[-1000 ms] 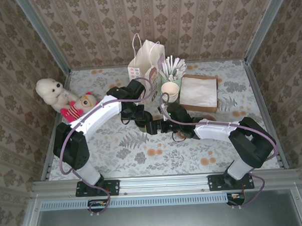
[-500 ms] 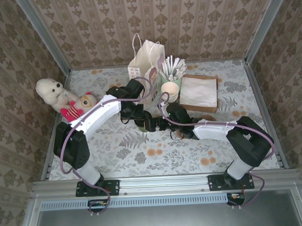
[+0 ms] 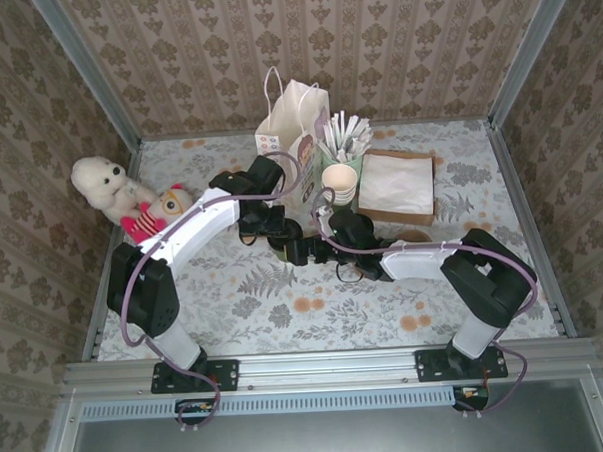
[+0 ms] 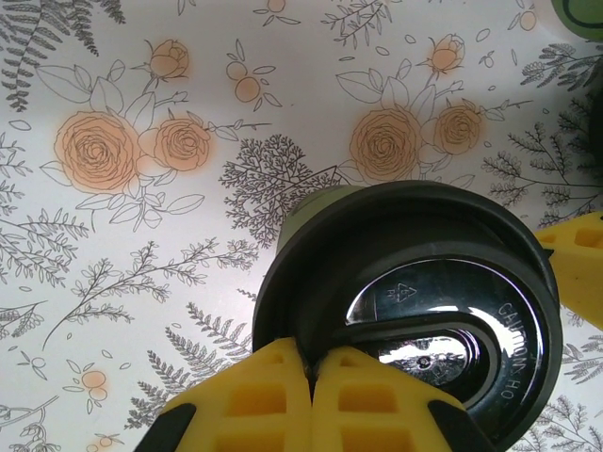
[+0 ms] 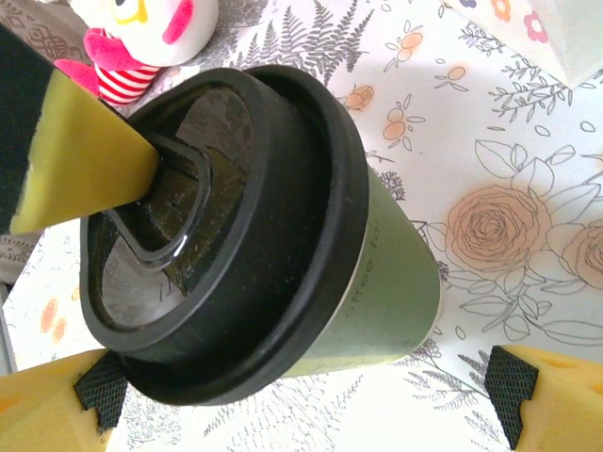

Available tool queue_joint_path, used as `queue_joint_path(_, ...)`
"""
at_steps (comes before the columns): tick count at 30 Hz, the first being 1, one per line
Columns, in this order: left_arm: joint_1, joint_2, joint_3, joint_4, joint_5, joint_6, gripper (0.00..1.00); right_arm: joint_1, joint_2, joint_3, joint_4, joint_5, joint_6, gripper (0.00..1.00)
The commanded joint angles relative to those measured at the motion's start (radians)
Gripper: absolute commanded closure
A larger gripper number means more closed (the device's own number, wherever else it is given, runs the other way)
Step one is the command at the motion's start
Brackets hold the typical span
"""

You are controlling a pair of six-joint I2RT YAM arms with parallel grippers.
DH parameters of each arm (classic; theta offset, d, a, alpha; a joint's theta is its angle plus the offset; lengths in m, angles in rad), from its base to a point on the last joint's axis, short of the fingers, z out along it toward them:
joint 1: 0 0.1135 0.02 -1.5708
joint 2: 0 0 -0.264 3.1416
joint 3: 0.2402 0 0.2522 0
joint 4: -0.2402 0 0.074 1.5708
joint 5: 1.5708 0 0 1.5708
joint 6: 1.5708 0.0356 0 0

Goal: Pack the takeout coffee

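A floral-print table (image 3: 465, 299) carries a white plush (image 3: 101, 183) and a pink plush (image 3: 161, 210) at left, with a paper bag (image 3: 295, 121), cup stack (image 3: 340, 182) and napkins (image 3: 398, 182) at the back.

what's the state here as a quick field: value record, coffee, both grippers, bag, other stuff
coffee: takeout coffee, green cup with black lid on, standing on the floral table
left: left gripper, jaws shut, tips on the lid
right: right gripper, jaws open, one either side of the cup
bag: white paper bag upright at the back, coffee not in it
nearby: stack of cream cups, napkin pile, white plush toy at the left
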Motion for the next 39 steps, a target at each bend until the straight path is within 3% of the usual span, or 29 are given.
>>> queue_joint_path(1, -0.013, 0.043, -0.018, -0.027, 0.061, 0.091, 1.0, -0.02, -0.058, -0.018, -0.137, -0.012, 0.002, 0.0)
queue_joint_path(5, -0.03, 0.014, -0.002, -0.028, 0.051, 0.205, 1.0, -0.071, -0.147, 0.015, -0.19, -0.072, 0.128, 0.0)
queue_joint_path(8, -0.038, 0.0, 0.009, -0.023, 0.057, 0.278, 1.0, -0.09, -0.154, 0.147, -0.528, 0.057, 0.259, 0.03)
queue_joint_path(11, -0.044, 0.011, 0.04, -0.052, 0.064, 0.358, 1.0, -0.091, -0.154, 0.191, -0.645, 0.077, 0.322, 0.06)
queue_joint_path(18, -0.054, 0.035, 0.099, -0.126, 0.125, 0.469, 1.0, -0.12, -0.144, 0.185, -0.61, 0.008, 0.505, 0.15)
queue_joint_path(39, -0.079, 0.105, 0.08, -0.083, 0.154, 0.399, 1.0, -0.115, -0.021, 0.122, -0.507, -0.094, 0.591, 0.13)
